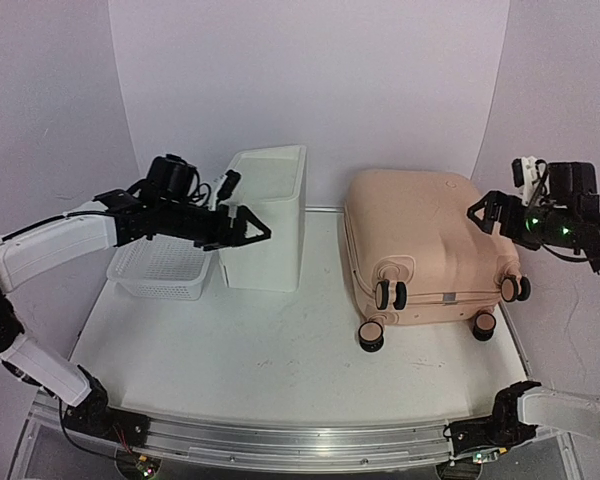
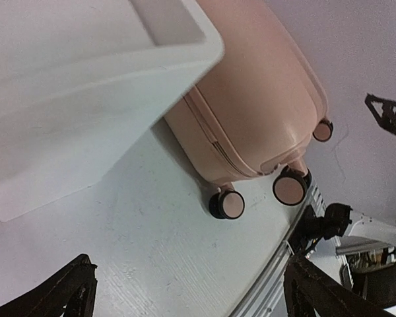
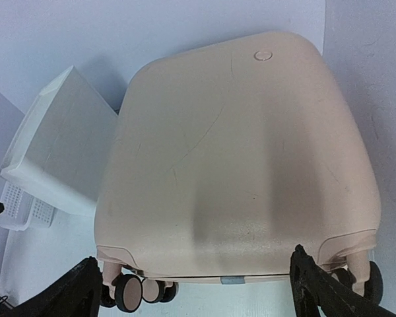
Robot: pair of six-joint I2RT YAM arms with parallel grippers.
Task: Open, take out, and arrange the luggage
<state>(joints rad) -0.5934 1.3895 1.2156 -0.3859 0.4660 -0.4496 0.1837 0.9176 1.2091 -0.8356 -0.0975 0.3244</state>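
The peach-pink luggage lies flat and closed on the right half of the table, its caster wheels facing the near edge. Its zipper seam shows along the side in the left wrist view. My left gripper hovers open in front of the white box, well left of the luggage, with nothing between its fingers. My right gripper hangs open just above and to the right of the luggage, looking down on its top shell. It holds nothing.
A white plastic drawer box stands just left of the luggage, with a clear gap between them. A white mesh basket sits left of the box. A metal rail runs along the table's near edge, and white walls enclose the back and sides.
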